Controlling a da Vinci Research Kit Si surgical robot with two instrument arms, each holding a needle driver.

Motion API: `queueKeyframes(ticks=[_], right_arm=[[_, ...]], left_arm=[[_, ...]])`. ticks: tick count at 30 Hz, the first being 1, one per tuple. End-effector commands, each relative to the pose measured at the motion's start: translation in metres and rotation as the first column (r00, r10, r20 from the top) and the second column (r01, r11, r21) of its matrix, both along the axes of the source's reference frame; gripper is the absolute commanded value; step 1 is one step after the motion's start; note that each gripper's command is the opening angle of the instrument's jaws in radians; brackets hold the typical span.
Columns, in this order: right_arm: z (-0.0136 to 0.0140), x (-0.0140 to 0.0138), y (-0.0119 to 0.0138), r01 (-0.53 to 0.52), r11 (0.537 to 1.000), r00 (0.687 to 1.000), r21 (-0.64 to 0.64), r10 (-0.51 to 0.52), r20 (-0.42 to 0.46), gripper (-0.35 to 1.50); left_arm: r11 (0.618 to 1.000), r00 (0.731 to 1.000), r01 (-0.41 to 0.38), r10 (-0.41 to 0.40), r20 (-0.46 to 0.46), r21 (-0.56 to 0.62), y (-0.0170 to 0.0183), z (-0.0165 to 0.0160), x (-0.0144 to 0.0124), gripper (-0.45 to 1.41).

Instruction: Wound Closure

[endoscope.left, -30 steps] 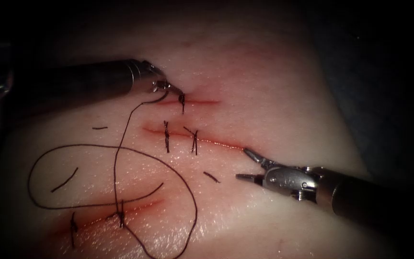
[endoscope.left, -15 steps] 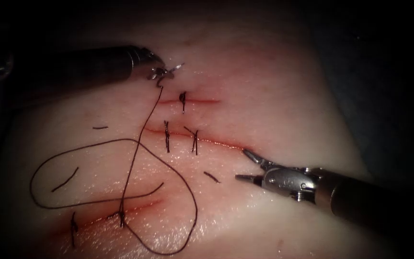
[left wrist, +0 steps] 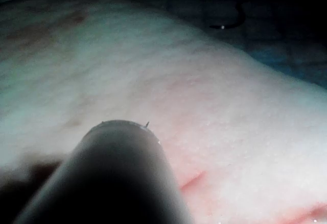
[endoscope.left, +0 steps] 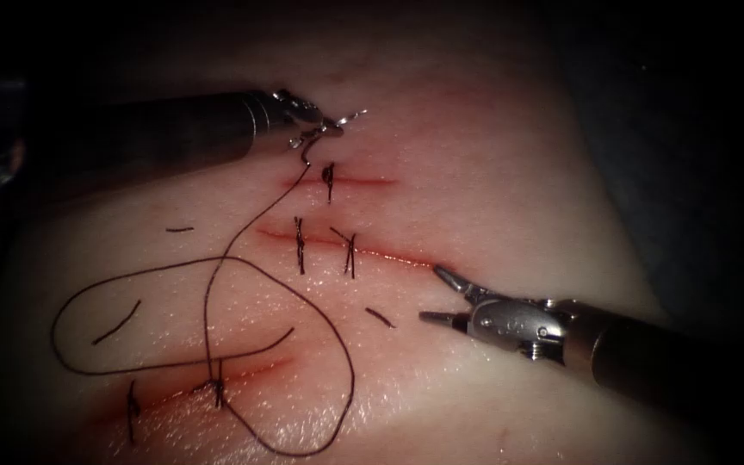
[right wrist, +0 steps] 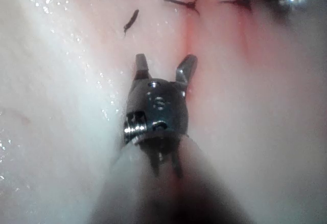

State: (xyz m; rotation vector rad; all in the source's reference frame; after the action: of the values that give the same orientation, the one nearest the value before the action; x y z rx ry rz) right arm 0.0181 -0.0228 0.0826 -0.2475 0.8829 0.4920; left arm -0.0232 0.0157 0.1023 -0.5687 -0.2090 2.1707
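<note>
Reaching in above the uppermost cut (endoscope.left: 337,182), the left tool (endoscope.left: 337,123) clenches the needle (endoscope.left: 310,148), clear of the tissue (endoscope.left: 492,172), thread (endoscope.left: 217,284) trailing below. Beside the middle cut, the right tool (endoscope.left: 443,297) gapes empty.

Left tool (endoscope.left: 337,125): jaws hidden behind its own shaft (left wrist: 110,178) in the left wrist view. Needle (endoscope.left: 307,151) too small to tell where along its curve it is gripped. Thread (endoscope.left: 217,319) loop just above the endoscope view's lower edge. Right tool (right wrist: 163,68): shaft blurred, cut off by the picture's edge. Tissue (endoscope.left: 492,172) edges lost in darkness.
</note>
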Motion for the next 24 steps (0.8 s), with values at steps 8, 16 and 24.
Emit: queueKeyframes(ticks=[8,16,24], right_arm=[[-0.0013,0.0008,0.0015,-0.034,0.999,0.997,0.039,0.037,-0.061,1.43],[-0.0012,0.0010,0.0019,-0.060,0.979,0.971,0.195,0.103,-0.217,1.40],[-0.0011,0.0026,0.0036,0.008,0.852,0.762,0.524,0.333,-0.555,1.23]], left_arm=[[0.962,0.974,0.038,0.025,0.224,-0.272,-0.0011,-0.0047,-0.0026,-0.45],[0.927,0.900,0.026,0.141,0.412,-0.375,-0.0025,-0.0086,-0.0035,-0.45],[0.842,0.553,0.076,0.410,0.725,-0.534,-0.0048,-0.0124,-0.0041,-0.45]])
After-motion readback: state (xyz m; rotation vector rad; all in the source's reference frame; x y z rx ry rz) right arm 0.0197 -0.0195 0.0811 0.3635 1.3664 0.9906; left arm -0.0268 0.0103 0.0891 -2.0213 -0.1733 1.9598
